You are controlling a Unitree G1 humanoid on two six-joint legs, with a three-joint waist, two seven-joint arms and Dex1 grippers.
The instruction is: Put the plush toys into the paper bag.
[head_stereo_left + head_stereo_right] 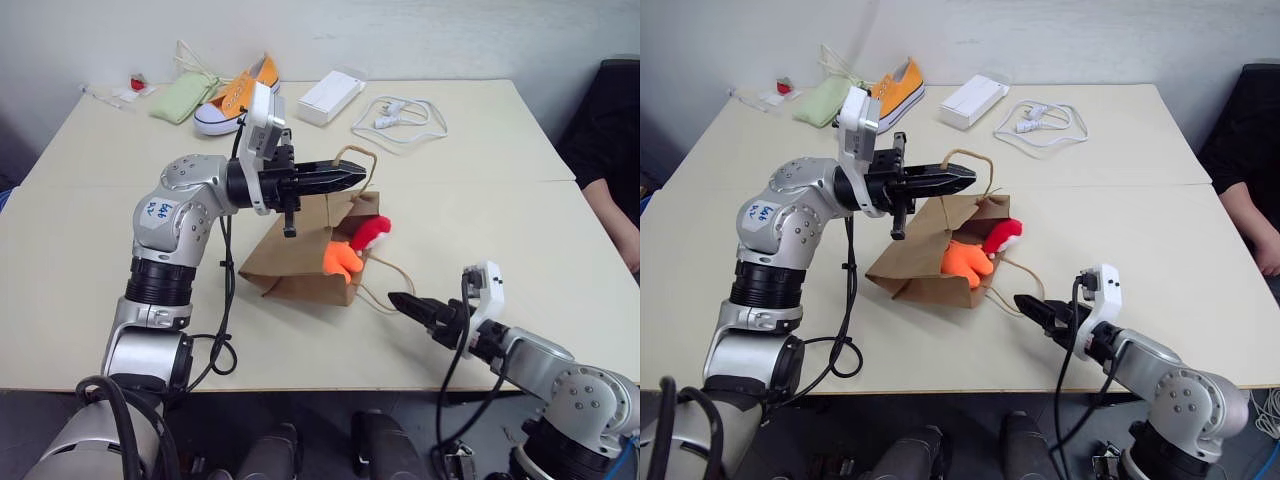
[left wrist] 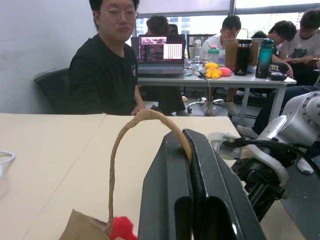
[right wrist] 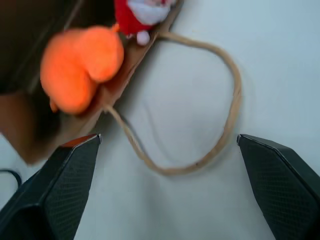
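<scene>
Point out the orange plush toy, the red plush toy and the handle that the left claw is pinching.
orange plush toy (image 1: 341, 259): left eye view, middle of its body at the bag's mouth.
red plush toy (image 1: 371, 231): left eye view, its red top.
upper handle (image 2: 118, 150): left wrist view, the cord's rising side.

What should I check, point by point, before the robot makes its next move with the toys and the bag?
1. Left tool shut on the bag's upper handle: ok, it holds the mouth open.
2. Right tool open and holding nothing: ok.
3. Orange toy fully inside the bag: not ok, it lies in the mouth, partly out.
4. Red toy fully inside: not ok, it sticks out at the mouth's edge.
5. Lower handle out of the right tool's way: not ok, the loop lies on the table between its fingers and the toys.
6. Bag upright: not ok, it lies on its side.
</scene>
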